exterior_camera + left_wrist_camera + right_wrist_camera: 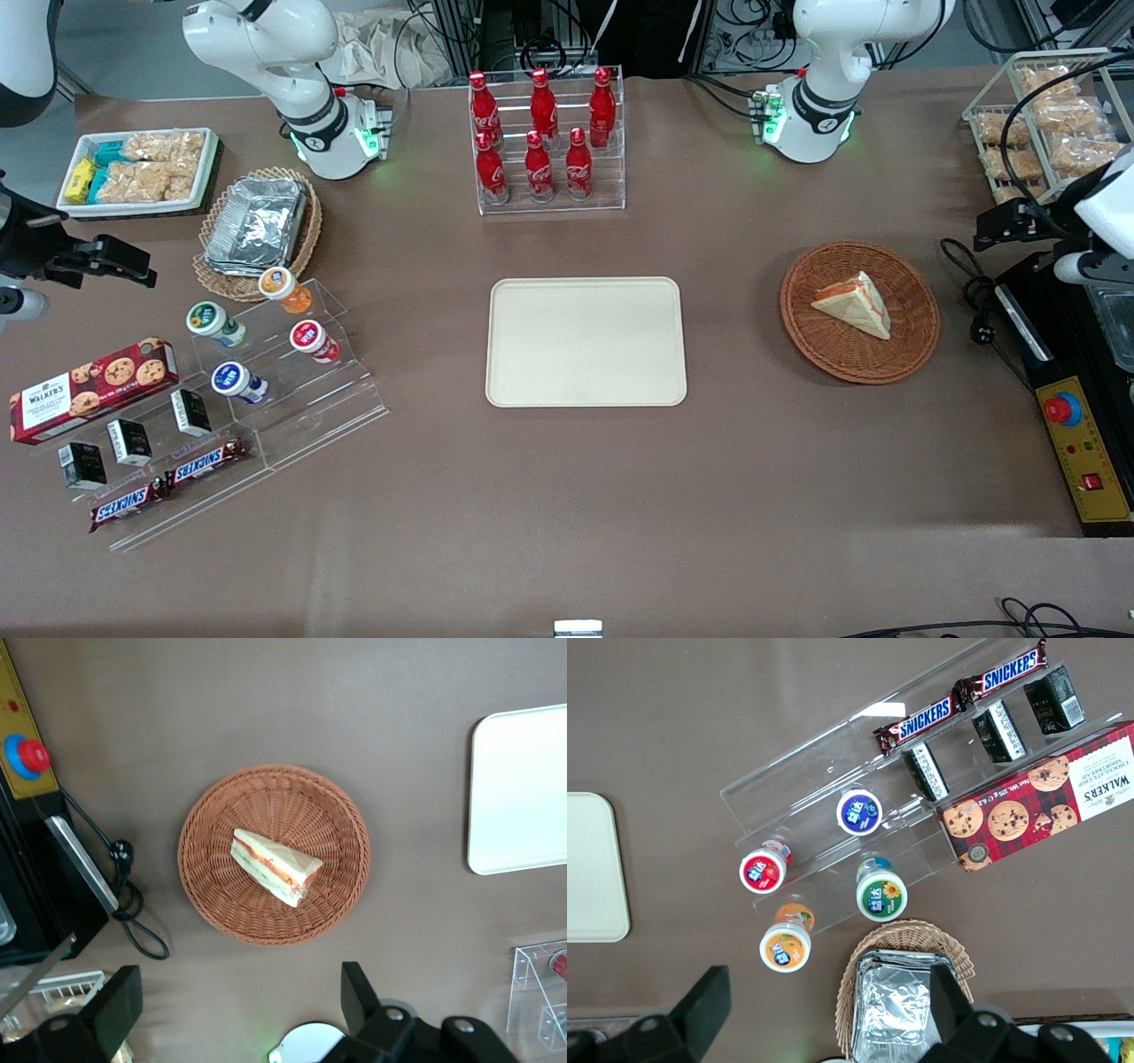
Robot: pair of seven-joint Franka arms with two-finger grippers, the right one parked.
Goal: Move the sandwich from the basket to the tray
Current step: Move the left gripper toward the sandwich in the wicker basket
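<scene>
The sandwich [852, 304], a white-bread wedge with orange and green filling, lies in the round reddish-brown basket [797, 330] toward the working arm's end of the table. The cream tray [585, 341] sits bare at the table's middle, beside the basket. My left gripper [1003, 227] hangs high above the table edge, beside the basket and off to the working arm's end. In the left wrist view the gripper [239, 981] is open, its black fingers [121, 997] wide apart with nothing between them, and the sandwich [275, 866], basket [205, 896] and tray [523, 788] lie far below.
A black control box with a red button [1067, 409] and a coiled cable [974, 297] lie beside the basket. A rack of red cola bottles [545, 142] stands farther from the camera than the tray. Snack stands [266, 354] fill the parked arm's end.
</scene>
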